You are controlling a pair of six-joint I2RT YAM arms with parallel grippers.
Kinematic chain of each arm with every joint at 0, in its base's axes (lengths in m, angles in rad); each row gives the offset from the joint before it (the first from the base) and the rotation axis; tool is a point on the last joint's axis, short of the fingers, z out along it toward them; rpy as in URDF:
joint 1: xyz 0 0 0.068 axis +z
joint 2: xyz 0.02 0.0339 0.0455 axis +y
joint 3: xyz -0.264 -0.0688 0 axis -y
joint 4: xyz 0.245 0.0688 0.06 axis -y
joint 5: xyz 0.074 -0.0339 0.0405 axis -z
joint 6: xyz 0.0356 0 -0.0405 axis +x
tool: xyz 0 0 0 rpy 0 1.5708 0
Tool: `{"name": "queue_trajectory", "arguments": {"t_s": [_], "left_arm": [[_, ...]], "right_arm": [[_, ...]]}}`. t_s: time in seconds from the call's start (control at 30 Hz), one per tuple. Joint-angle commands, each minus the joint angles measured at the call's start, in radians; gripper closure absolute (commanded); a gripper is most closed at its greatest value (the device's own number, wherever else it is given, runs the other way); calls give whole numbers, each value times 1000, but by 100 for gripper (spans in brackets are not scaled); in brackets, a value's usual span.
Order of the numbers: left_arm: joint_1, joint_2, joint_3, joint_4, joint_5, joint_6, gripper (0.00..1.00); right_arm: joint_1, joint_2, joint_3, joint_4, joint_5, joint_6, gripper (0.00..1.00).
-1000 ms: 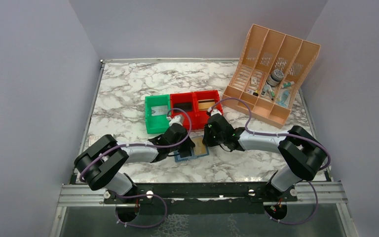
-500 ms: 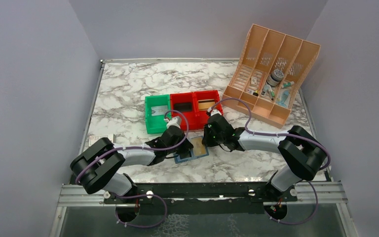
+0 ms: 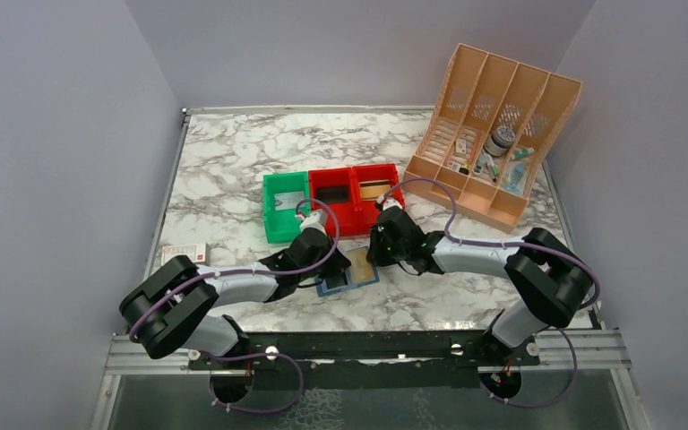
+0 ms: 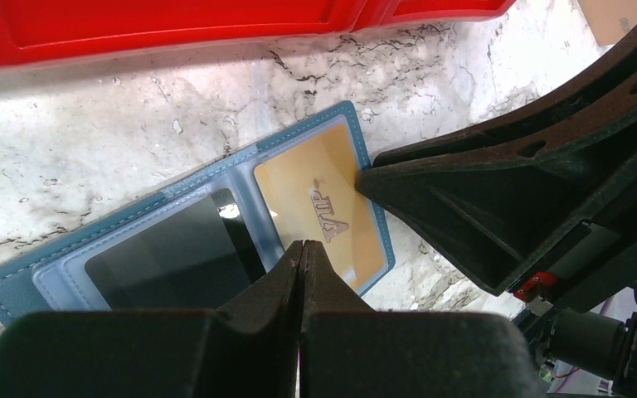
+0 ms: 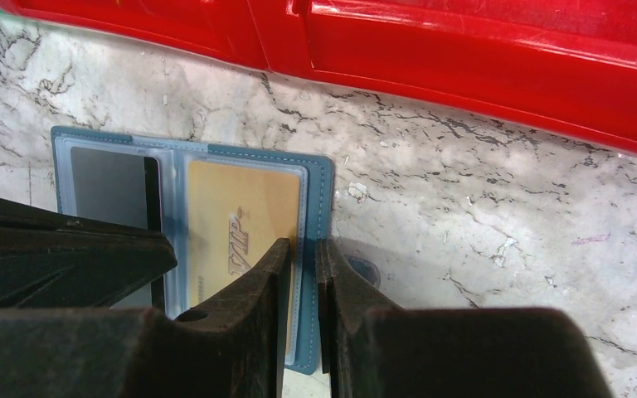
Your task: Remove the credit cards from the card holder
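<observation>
Card holder (image 4: pixel 245 178) lies open on the marble table (image 3: pixel 233 152), red bins (image 3: pixel 358 193) just beyond it, a tan-gold credit card (image 4: pixel 323 207) in its right pocket and a dark grey card (image 4: pixel 166 257) in its left. Left fingers (image 4: pixel 274 286) are pressed shut over its fold; right fingers (image 5: pixel 249 290) stand a slit apart at its right edge, and I cannot tell whether they grip anything.

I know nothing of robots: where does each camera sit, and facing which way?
Top external: fixed above and behind, looking down on the table; left arm and right arm show whole.
Left wrist: rides the left arm, facing down past its shut jaws at the card holder.
Right wrist: rides the right arm, its jaws straddling that holder's edge.
Shared: both wrist views see the gold card and red bins.
</observation>
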Motion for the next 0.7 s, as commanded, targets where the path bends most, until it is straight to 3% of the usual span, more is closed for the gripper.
{"name": "queue_trajectory", "arguments": {"t_s": [0.0,0.1,0.23,0.67], "left_arm": [[9,-22,-13,1,-1,14,100],[10,-15,-10,-4,-2,10,100],[10,32,9,-4,26,8,85],[11,74,24,-75,-21,5,66]], "right_arm": [[3,15,-2,-10,20,12,82],[3,17,-4,-6,18,15,82],[3,24,0,-12,17,25,82],[3,21,-79,63,-82,116,83]]}}
